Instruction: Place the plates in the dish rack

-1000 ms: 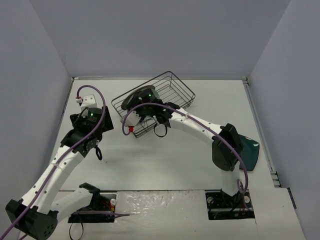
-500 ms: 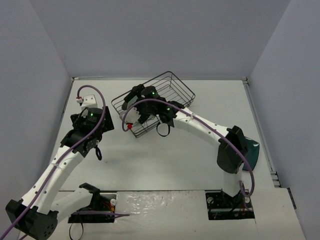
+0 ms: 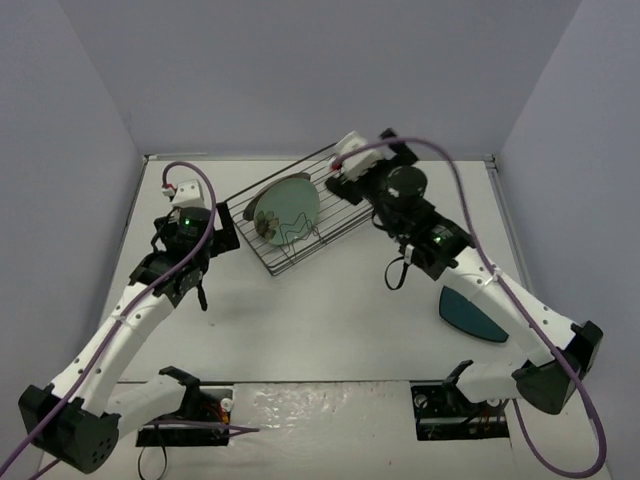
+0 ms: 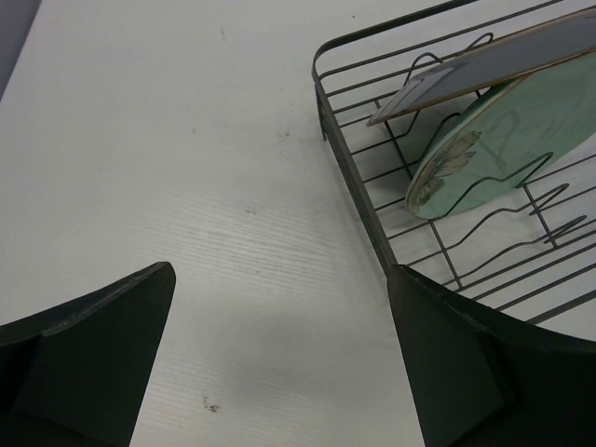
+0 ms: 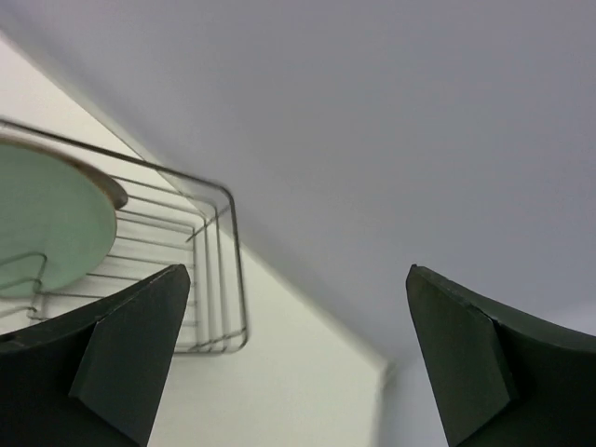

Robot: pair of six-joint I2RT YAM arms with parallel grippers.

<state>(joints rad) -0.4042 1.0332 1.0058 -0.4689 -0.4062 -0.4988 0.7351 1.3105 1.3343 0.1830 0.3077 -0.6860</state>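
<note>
The black wire dish rack (image 3: 262, 245) stands at the back middle of the table. A mint-green plate (image 3: 288, 208) leans on edge in its dividers, with a grey plate (image 4: 494, 60) leaning just behind it. A dark teal plate (image 3: 475, 312) lies flat on the table at the right. My left gripper (image 3: 220, 228) hovers open over bare table beside the rack's left rim (image 4: 358, 196), with nothing between its fingers (image 4: 279, 270). My right gripper (image 3: 347, 178) is raised above the rack's far right end, open and empty (image 5: 298, 270); the mint plate (image 5: 47, 219) shows at its left.
Grey walls close in the table at the back and on both sides. Purple cables loop from both arms, the right one arching high over the rack's far end. The arm bases sit at the near edge.
My right gripper opened, let go of the mint-green plate in the rack and lifted away to the back right. The teal plate still shows only partly. The left arm edged toward the rack.
</note>
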